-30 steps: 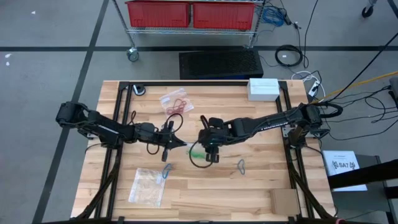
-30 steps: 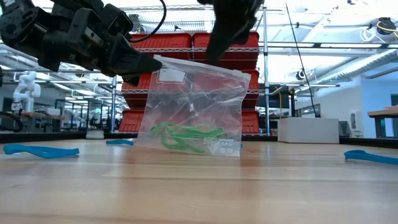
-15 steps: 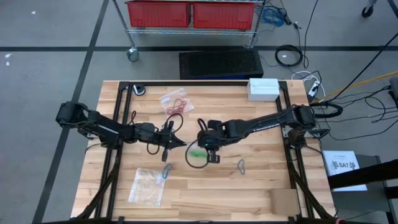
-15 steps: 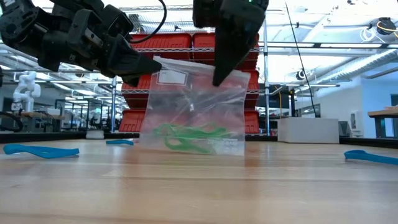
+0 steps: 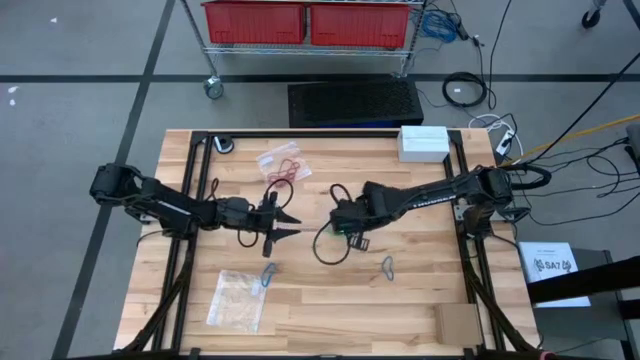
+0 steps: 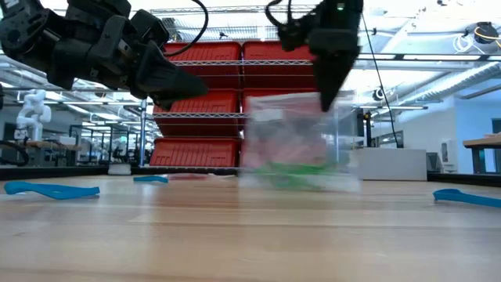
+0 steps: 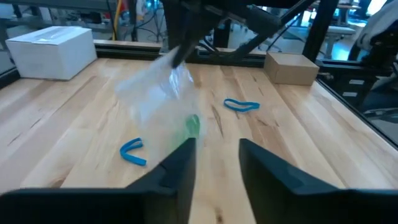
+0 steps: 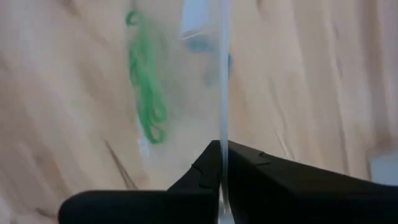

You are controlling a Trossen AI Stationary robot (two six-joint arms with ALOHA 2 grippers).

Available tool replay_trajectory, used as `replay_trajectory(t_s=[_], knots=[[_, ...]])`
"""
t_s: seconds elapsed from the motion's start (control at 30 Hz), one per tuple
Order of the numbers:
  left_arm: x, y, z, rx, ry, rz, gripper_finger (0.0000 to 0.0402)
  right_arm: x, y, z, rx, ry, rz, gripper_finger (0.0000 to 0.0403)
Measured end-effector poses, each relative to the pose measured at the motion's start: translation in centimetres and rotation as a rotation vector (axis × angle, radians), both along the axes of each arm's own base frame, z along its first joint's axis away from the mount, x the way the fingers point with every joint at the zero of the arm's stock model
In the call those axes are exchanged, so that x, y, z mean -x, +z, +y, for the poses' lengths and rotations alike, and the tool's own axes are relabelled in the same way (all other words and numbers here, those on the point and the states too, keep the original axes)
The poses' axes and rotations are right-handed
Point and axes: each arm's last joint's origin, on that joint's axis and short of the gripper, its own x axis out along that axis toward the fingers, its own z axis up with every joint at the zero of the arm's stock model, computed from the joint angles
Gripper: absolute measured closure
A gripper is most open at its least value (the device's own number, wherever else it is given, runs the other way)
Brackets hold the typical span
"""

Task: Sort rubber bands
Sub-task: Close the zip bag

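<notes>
Your right claw pinches the clear plastic bag of green rubber bands; your opened, empty left claw waits at nine o'clock.

The left hand has let go of the clear bag and opened. The right hand now pinches the bag's top and has pulled it away sideways, green bands inside.
</notes>
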Motion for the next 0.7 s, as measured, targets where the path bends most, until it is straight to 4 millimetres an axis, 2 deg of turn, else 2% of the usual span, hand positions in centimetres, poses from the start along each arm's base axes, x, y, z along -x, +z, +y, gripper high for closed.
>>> replay_trajectory(t_s=[0.13, 0.33, 0.53, 0.7], knots=[[0.0, 0.0, 0.0, 0.000, 0.008, 0.000, 0.0240, 1.9, 0.5, -0.4, 0.027, -0.109, 0.035, 0.0402], [0.0, 0.0, 0.0, -0.003, 0.016, 0.000, 0.0219, 7.5, 0.5, -0.9, 0.043, -0.378, -0.050, 0.0403], [0.0, 0.0, 0.1, -0.014, 0.034, -0.001, 0.0218, 13.5, -2.4, -1.4, 0.043, -0.726, -0.147, 0.0403], [0.0, 0.0, 0.0, -0.037, 0.025, -0.003, 0.0219, 16.9, -5.6, -1.6, 0.067, -0.971, -0.158, 0.0403]])
